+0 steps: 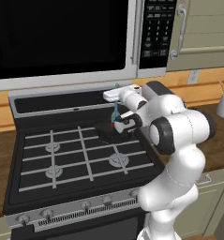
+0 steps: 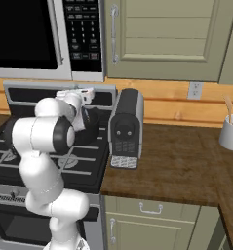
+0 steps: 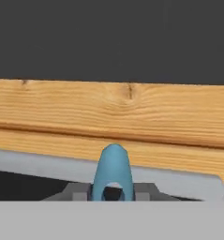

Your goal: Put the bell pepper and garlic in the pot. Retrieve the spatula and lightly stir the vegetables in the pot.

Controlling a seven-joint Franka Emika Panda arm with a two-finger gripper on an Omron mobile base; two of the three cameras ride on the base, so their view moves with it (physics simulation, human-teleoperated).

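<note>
My gripper hangs over the back right burner, shut on the thin handle of the light-blue spatula. The spatula runs down from it into the black pot. A spot of the red bell pepper shows in the pot beside the blade. In the hand view the rounded handle end of the spatula stands between the two dark fingertips. In the right base view my arm covers most of the pot. The garlic is hidden.
The stove has free grates at the left and front. A microwave hangs low above it. A dark boxy appliance stands on the wooden counter just right of the stove. A white utensil holder sits far right.
</note>
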